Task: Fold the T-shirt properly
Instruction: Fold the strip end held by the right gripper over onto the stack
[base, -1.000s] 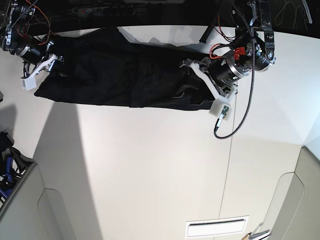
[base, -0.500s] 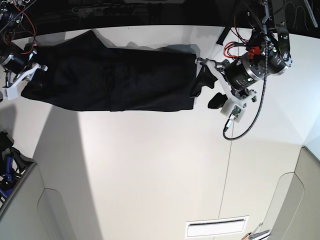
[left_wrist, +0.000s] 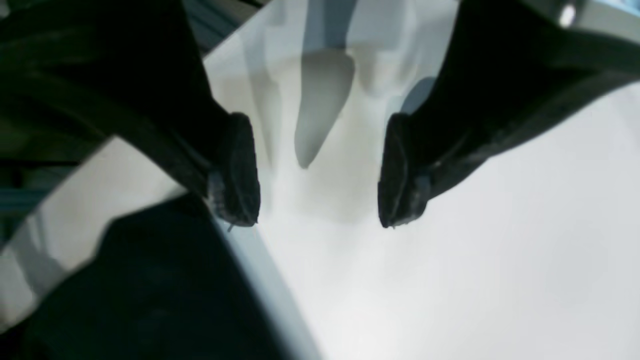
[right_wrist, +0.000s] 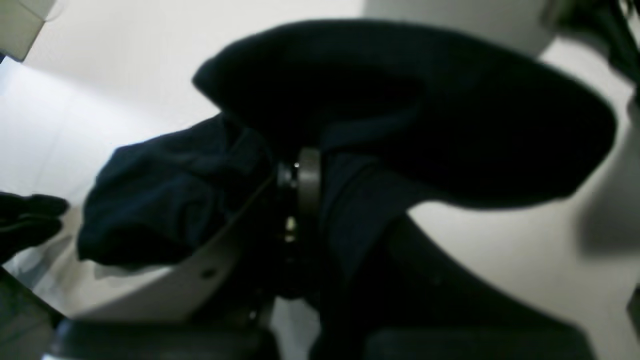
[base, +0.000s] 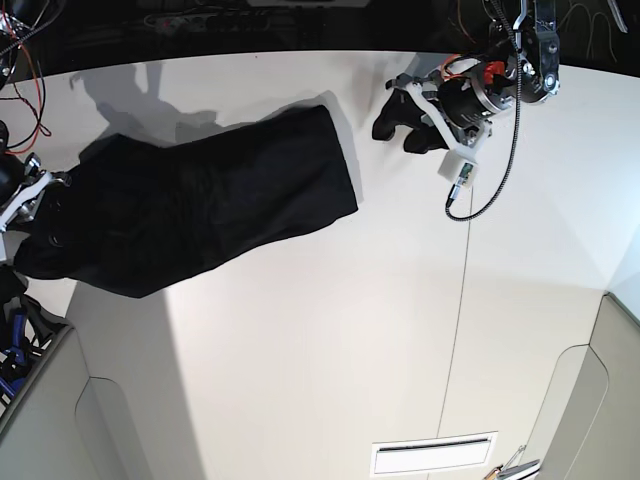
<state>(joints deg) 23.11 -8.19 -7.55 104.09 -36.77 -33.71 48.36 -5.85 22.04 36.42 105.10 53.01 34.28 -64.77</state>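
Note:
The black T-shirt (base: 200, 205) lies folded into a long band across the left half of the white table (base: 330, 340). Its right end is near the table's middle and its left end is at the left edge. My right gripper (base: 25, 200) is at that left end, shut on bunched black fabric, as the right wrist view shows (right_wrist: 300, 200). My left gripper (base: 400, 130) is open and empty, off the shirt's right end near the far edge. In the left wrist view its black pads (left_wrist: 235, 170) stand wide apart over bare table, with the shirt (left_wrist: 150, 285) at lower left.
A cable (base: 490, 195) loops down from my left arm over the table. A table seam (base: 462, 320) runs front to back right of centre. A white slotted plate (base: 433, 455) lies near the front edge. Grey panels (base: 40, 410) flank the front corners.
My right gripper has pulled the shirt to the left, and it now lies slanted. My left gripper has moved off the shirt's right end and toward the far edge.

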